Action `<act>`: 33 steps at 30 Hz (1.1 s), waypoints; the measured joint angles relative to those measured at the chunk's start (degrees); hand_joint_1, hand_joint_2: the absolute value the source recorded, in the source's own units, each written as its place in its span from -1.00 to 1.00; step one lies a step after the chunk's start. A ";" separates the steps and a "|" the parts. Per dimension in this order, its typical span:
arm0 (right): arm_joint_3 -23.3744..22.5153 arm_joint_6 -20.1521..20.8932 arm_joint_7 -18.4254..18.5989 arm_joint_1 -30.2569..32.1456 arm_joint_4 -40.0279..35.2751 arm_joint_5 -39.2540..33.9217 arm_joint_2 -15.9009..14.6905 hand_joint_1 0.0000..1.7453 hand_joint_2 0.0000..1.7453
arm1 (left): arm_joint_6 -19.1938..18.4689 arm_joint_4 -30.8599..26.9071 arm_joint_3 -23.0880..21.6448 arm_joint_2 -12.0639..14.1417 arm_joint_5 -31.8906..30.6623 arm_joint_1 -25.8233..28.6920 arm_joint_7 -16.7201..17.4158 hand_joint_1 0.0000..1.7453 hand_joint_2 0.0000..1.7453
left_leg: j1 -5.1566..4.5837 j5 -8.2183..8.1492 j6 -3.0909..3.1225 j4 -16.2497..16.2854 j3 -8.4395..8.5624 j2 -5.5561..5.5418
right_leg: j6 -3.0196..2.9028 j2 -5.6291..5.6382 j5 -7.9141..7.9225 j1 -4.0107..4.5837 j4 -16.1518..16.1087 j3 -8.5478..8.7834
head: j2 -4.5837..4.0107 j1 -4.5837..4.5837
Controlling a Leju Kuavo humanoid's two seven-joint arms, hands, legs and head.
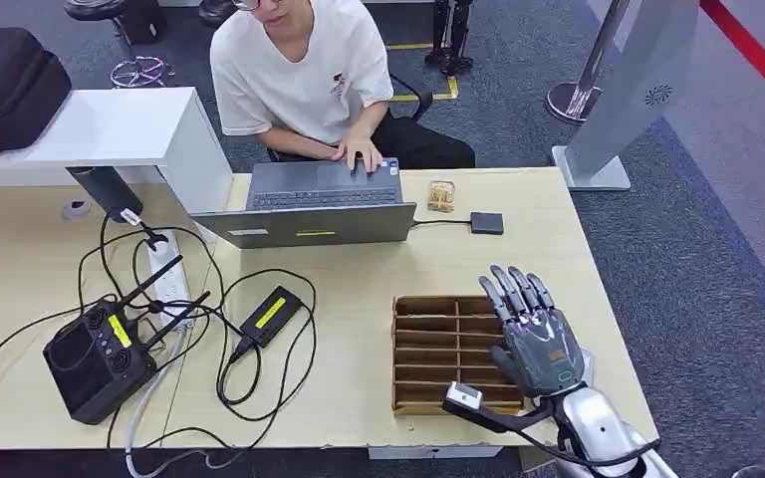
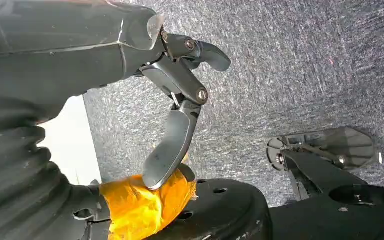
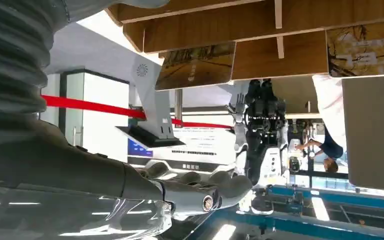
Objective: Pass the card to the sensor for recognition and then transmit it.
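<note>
At the lower right of the head view, the right hand (image 1: 535, 337) was held open, empty, over the slotted wooden tray (image 1: 428, 355); no card was discernible there. A card was judged light, stiff, best pinched by its edge. The left hand (image 2: 180, 100) was hung open above carpet

A robot lab or office: a person (image 1: 299, 75) types on a laptop (image 1: 314, 204) at a desk (image 1: 359, 299); grey carpet (image 1: 717, 289); another robot (image 3: 262, 130) stands behind.

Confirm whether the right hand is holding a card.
No: in the head view the right hand hovers over the wooden tray with spread fingers, holding nothing.
</note>
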 joint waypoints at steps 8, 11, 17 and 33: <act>-0.09 0.00 0.02 -0.02 -0.20 0.15 0.13 -1.00 1.00 | 0.00 0.00 0.00 0.00 -0.13 0.00 0.02 -1.00 1.00 | 0.00 0.00 0.00 0.00 0.00 0.00 | 0.00 0.00 0.00 0.00 0.00 0.00 | 0.00 0.00; -0.11 0.00 0.02 -0.03 -0.20 0.15 0.20 -1.00 1.00 | 0.00 0.00 0.00 0.00 -0.20 0.00 0.02 -1.00 1.00 | 0.00 0.00 0.00 0.00 0.00 0.00 | 0.00 0.00 0.00 0.00 0.00 0.00 | 0.00 0.00; -0.11 0.02 0.02 -0.15 -0.13 0.11 0.70 -1.00 1.00 | -0.17 0.00 0.00 0.00 -0.37 0.00 0.04 -1.00 1.00 | 0.00 0.00 0.00 0.00 0.00 0.00 | 0.00 0.00 0.00 0.00 0.00 0.00 | 0.00 0.00; 0.13 0.04 -0.15 -2.43 2.77 -0.09 3.39 -1.00 1.00 | -0.37 0.00 -0.02 -0.02 -0.70 0.00 0.17 -1.00 1.00 | 0.00 0.00 0.00 0.00 0.00 0.00 | 0.00 0.00 0.00 0.00 0.01 0.00 | 0.00 0.00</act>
